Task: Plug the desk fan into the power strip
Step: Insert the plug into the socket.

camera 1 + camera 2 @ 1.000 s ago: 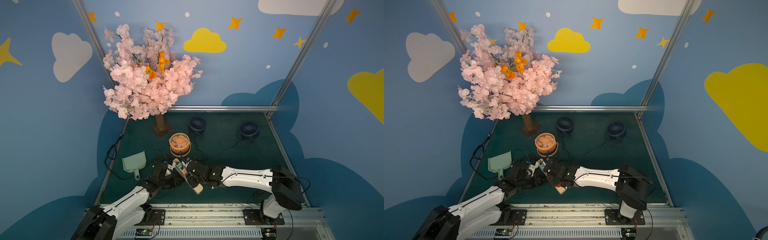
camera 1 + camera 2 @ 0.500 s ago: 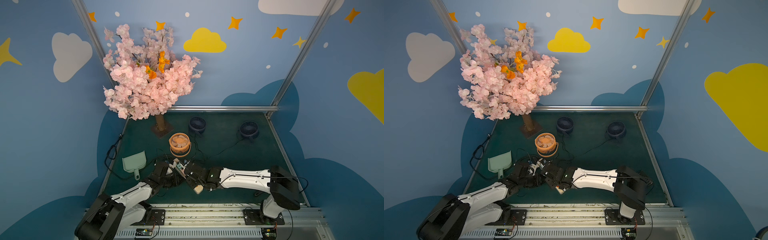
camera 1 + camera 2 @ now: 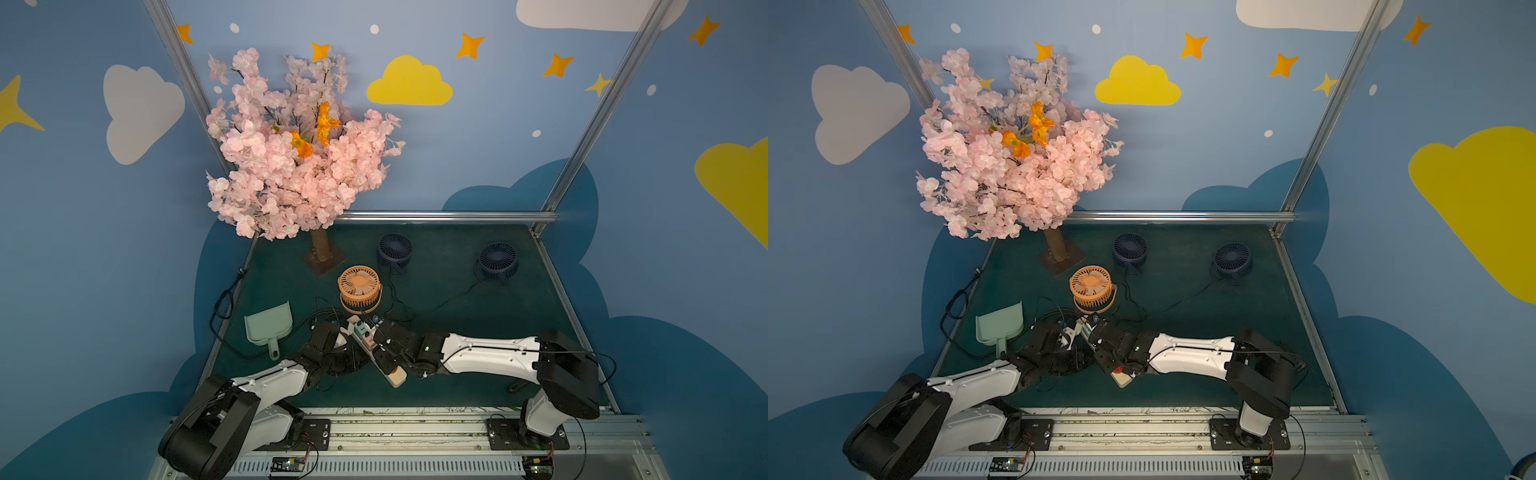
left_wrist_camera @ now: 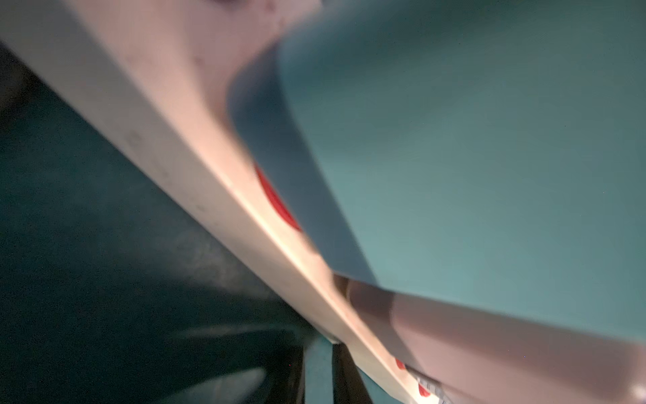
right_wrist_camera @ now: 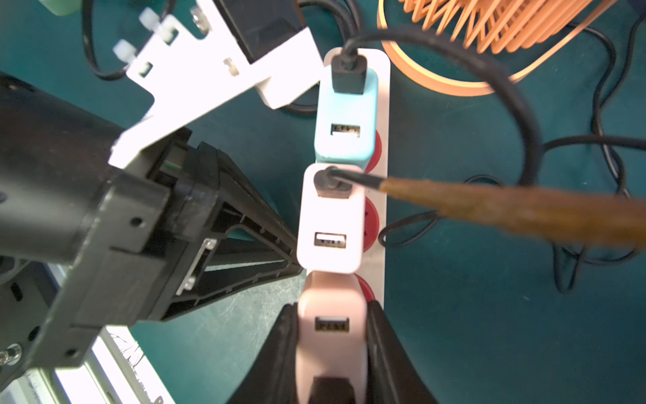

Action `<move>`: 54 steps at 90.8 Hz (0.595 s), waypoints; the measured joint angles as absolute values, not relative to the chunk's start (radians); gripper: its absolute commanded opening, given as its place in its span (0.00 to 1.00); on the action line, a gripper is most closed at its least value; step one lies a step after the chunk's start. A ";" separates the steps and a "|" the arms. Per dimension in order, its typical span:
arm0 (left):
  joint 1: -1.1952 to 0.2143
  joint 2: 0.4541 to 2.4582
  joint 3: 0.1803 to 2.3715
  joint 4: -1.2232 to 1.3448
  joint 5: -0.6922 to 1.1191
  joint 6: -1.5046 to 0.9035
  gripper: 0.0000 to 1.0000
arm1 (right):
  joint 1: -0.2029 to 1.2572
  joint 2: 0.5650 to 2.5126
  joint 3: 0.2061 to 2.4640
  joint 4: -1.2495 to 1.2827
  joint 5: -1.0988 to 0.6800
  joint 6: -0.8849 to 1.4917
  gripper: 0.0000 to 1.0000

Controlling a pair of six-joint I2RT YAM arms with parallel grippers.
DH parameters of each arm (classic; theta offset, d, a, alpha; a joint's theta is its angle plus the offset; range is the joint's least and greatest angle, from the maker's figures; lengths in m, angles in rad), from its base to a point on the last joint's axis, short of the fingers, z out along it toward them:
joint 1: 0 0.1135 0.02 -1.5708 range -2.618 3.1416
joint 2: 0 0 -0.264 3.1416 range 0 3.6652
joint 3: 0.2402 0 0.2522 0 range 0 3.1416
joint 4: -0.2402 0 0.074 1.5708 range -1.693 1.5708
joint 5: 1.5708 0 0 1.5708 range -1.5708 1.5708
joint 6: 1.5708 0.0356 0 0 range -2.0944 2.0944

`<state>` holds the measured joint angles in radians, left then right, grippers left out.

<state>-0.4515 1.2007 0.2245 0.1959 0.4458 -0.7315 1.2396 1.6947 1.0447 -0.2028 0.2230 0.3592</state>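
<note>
No legible text, brand, number or sign is showing in any view. A small label [image 4: 429, 386] on the power strip [image 4: 181, 147] is blurring beyond reading.

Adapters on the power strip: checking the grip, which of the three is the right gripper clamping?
The pale pink adapter, squeezed between the fingers of the right gripper; the white adapter and blue adapter sit beyond them.

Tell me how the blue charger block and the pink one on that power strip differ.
The blue charger block is pale blue; the pink charger block is pale pink. The right gripper pinches the pink one; nothing holds the blue one. The blue one sits at the end of the power strip by the orange fan; the pink one is two places along, past a white block. Both show an empty USB port.
</note>
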 measured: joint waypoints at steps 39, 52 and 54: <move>-0.448 1.210 0.228 0.196 0.453 -0.735 0.20 | 1.262 1.703 1.003 -0.153 0.265 0.390 0.00; -0.446 1.212 0.230 0.194 0.456 -0.738 0.20 | 1.288 1.711 1.003 -0.150 0.295 0.405 0.00; -0.446 1.212 0.230 0.194 0.456 -0.739 0.20 | 1.293 1.712 1.003 -0.149 0.302 0.409 0.00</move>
